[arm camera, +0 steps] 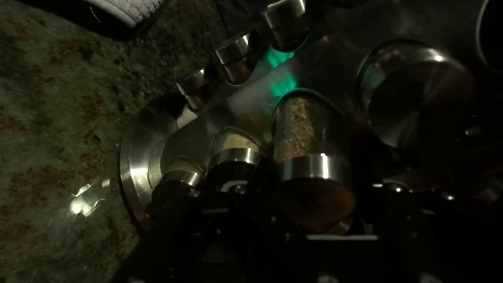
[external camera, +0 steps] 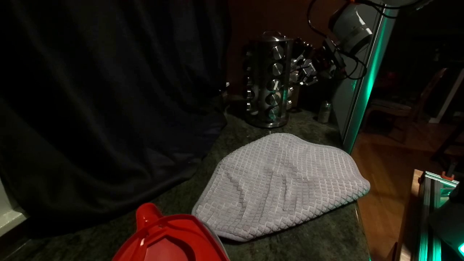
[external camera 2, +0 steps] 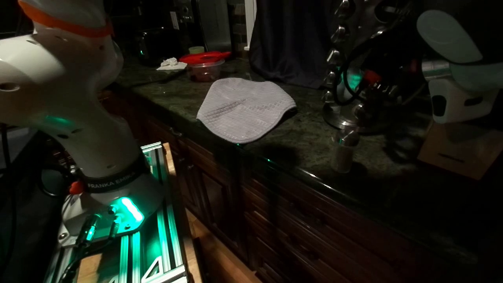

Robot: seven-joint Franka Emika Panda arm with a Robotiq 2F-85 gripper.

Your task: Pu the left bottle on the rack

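The rack [external camera: 261, 83] is a tall, shiny metal tower of small lidded jars at the back of the counter. It also shows in an exterior view [external camera 2: 355, 121] and in the wrist view [arm camera: 251, 103]. My gripper [external camera: 306, 69] is at the rack's side. In the wrist view a glass bottle [arm camera: 299, 127] of brownish flakes sits with its base in a rack hole and sticks out. Its metal lid lies between my dark fingers [arm camera: 316, 188]; darkness hides whether they touch it. Another glass bottle stands upright on the counter [external camera 2: 345, 151], also seen here [external camera: 324, 112].
A grey textured cloth [external camera: 282, 185] lies mounded on the counter before the rack. A red-lidded container [external camera 2: 205, 67] is at the far end. A dark curtain [external camera: 108, 90] hangs along the back. A cardboard box [external camera 2: 458, 147] stands beneath the arm's wrist.
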